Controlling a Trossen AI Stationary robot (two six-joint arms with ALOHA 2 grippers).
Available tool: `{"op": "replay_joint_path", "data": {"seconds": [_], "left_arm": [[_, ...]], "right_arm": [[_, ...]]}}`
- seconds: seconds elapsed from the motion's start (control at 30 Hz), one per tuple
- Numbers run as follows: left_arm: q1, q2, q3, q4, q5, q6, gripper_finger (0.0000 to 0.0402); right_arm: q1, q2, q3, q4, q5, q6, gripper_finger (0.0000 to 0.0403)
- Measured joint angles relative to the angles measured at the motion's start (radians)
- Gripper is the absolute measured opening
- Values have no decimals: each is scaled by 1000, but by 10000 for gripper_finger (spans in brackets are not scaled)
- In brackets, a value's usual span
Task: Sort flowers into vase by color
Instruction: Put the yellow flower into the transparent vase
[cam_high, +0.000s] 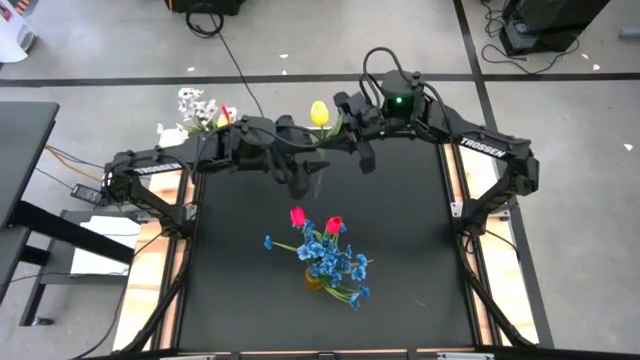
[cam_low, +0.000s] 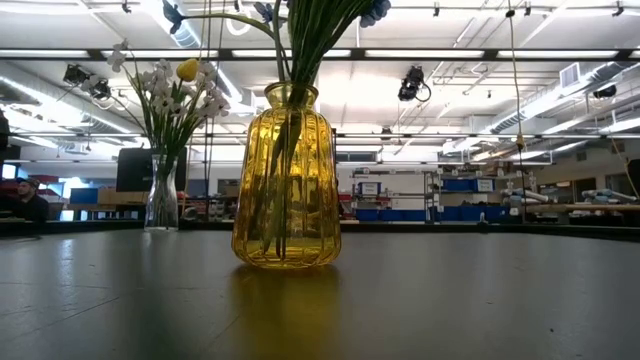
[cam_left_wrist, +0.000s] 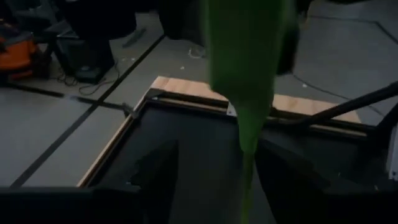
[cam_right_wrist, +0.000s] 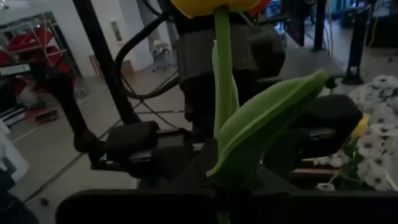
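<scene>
Two arms meet at the far edge of the dark surface (cam_high: 400, 290), toward twelve o'clock in the high view. Right gripper (cam_high: 335, 130): fingers closed on the stem of a yellow tulip (cam_high: 319, 113), its green leaf (cam_right_wrist: 267, 121) filling the right wrist view. Left gripper (cam_high: 300, 178): fingers parted, with the same tulip's stem between them. Amber vase (cam_low: 287, 180), near centre, holds blue sprays (cam_high: 335, 265) and two red tulips (cam_high: 315, 220). Clear vase (cam_low: 162, 195), at ten o'clock off the corner, holds white sprays (cam_high: 195, 108).
</scene>
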Motion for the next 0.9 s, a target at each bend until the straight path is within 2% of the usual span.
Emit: {"op": "replay_joint_path", "data": {"seconds": [0.37, 0.57, 0.77, 0.9], "left_arm": [[6, -16, -5, 135, 32, 26, 116], [19, -6, -5, 231, 133, 24, 96], [28, -2, -5, 231, 146, 13, 88], [29, -2, -5, 236, 152, 1, 53]], "right_arm": [[13, -75, 0, -12, 56, -31, 12], [31, -73, 1, -25, 73, -37, 12], [49, -73, 0, -20, 114, -59, 12], [47, -73, 0, -21, 114, -60, 12]]}}
